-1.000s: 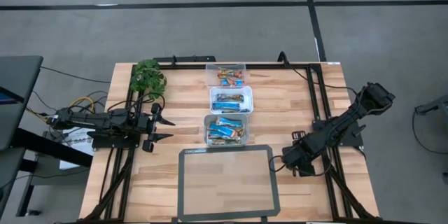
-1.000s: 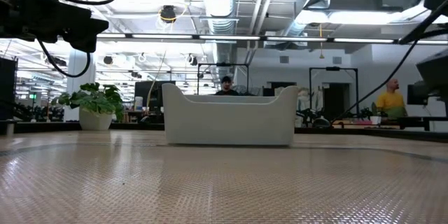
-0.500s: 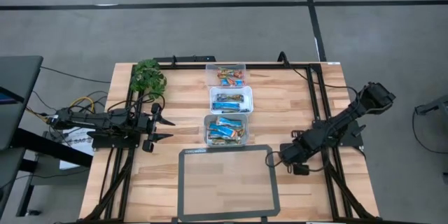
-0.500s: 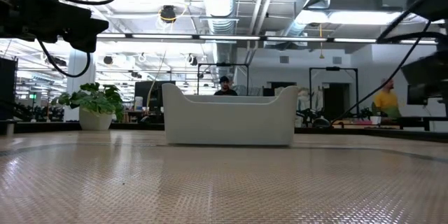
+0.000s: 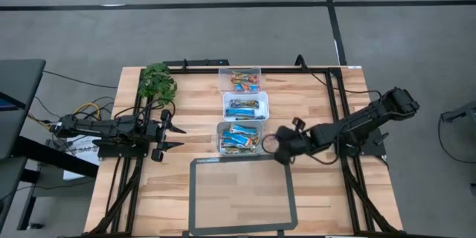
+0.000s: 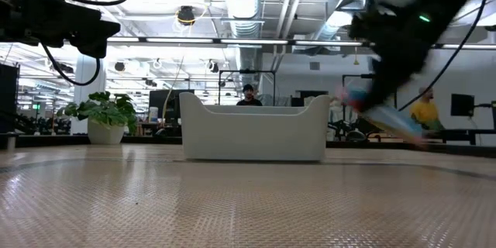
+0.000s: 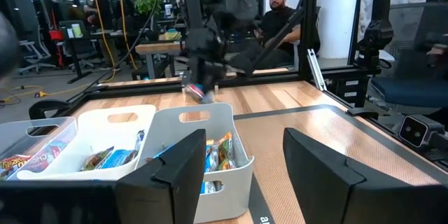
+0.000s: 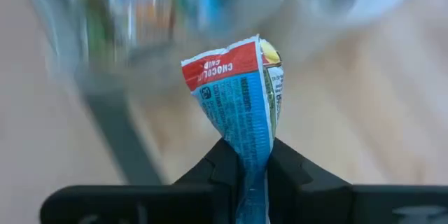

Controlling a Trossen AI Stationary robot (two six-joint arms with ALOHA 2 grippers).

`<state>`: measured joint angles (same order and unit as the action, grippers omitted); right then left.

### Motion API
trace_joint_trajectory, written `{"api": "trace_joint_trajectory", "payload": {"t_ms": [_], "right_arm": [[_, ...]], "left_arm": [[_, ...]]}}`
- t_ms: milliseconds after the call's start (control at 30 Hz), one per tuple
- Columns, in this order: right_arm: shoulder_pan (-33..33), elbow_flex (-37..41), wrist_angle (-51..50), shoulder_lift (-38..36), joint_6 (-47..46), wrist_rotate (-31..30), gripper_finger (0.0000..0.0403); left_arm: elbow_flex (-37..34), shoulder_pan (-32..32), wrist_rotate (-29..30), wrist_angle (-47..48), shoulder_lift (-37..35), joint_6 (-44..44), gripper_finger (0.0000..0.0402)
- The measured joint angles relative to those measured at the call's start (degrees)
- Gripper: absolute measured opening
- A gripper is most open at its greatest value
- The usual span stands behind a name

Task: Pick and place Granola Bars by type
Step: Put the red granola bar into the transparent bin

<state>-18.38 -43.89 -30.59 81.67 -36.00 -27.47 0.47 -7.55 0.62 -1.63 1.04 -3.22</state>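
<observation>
High view: the right gripper [image 5: 277, 145] has swung from the table's right edge to beside the nearest bin [image 5: 239, 138], pinching 1 blue granola bar [image 8: 245, 105]. Left gripper [image 5: 172, 136] waits half open near the plant [image 5: 157, 82].

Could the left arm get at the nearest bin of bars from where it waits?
Probably yes: the left gripper stands open beside the near bin, with bare table between. The right gripper, holding a blue bar, crowds the other side.

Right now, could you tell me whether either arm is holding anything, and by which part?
The right gripper pinches a blue-and-red granola bar around its middle. The left gripper holds nothing, its jaws open.
</observation>
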Motion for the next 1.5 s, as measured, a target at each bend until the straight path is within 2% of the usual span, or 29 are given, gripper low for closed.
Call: {"api": "trace_joint_trajectory", "payload": {"t_ms": [100,200,367,500,733,867,1100,1300,1500], "right_arm": [[3.0,-1.7,4.9,0.0,3.2,-6.5,0.0033],[6.7,-3.6,12.1,0.0,11.1,-8.8,0.0032],[13.5,-7.4,19.8,0.2,24.7,-8.6,0.0037],[18.7,-11.4,21.9,0.8,36.7,-8.8,0.0037],[25.3,-20.4,24.8,8.8,58.0,-6.6,0.0033],[28.9,-26.1,24.4,15.1,65.7,-4.8,0.0035],[33.7,-36.9,18.8,25.1,69.4,0.5,0.0036],[36.2,-45.0,8.0,30.0,65.6,2.5,0.0040],[37.5,-46.9,4.6,31.1,63.3,2.5,0.0079]], "left_arm": [[0.0,0.0,0.0,0.0,0.0,0.0,0.0186],[0.0,0.0,0.0,0.0,0.0,0.0,0.0186],[0.0,0.0,0.0,0.0,0.0,0.0,0.0186],[0.0,0.0,0.0,0.0,0.0,0.0,0.0186],[0.0,0.0,0.0,0.0,0.0,0.0,0.0186],[0.0,0.0,0.0,0.0,0.0,0.0,0.0186],[0.0,0.0,0.0,0.0,0.0,0.0,0.0186],[0.0,0.0,0.0,0.0,0.0,0.0,0.0186],[0.0,0.0,0.0,0.0,0.0,0.0,0.0186]]}}
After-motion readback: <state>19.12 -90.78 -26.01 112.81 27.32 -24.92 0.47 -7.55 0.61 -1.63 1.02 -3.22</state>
